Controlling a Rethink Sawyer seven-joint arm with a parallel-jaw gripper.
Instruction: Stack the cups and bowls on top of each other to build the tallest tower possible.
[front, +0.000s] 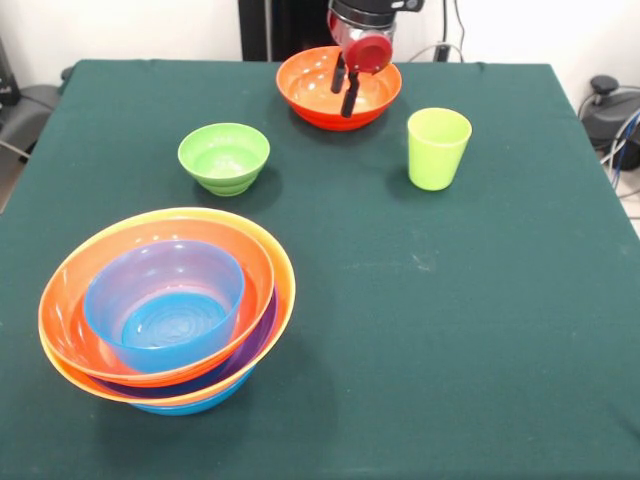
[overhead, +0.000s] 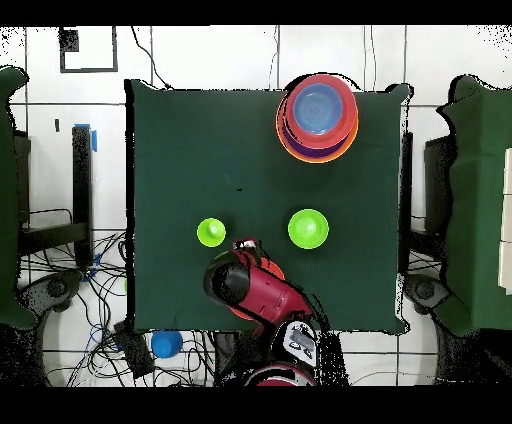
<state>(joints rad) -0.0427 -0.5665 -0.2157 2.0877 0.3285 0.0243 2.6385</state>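
Front view — claw (front: 346, 92) spread over red-orange bowl (front: 312, 98), tumbler (front: 437, 148) beside, tower (front: 262, 255) apart

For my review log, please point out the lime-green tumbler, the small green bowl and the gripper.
lime-green tumbler (front: 438, 150): front view, on its outer side wall.
small green bowl (front: 224, 156): front view, on its inner floor.
gripper (front: 345, 88): front view, midway between its fingertips, over the red-orange bowl (front: 310, 95).

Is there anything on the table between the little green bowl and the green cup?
No. In the front view, only bare green cloth lies between the green bowl and the cup; the overhead view agrees.
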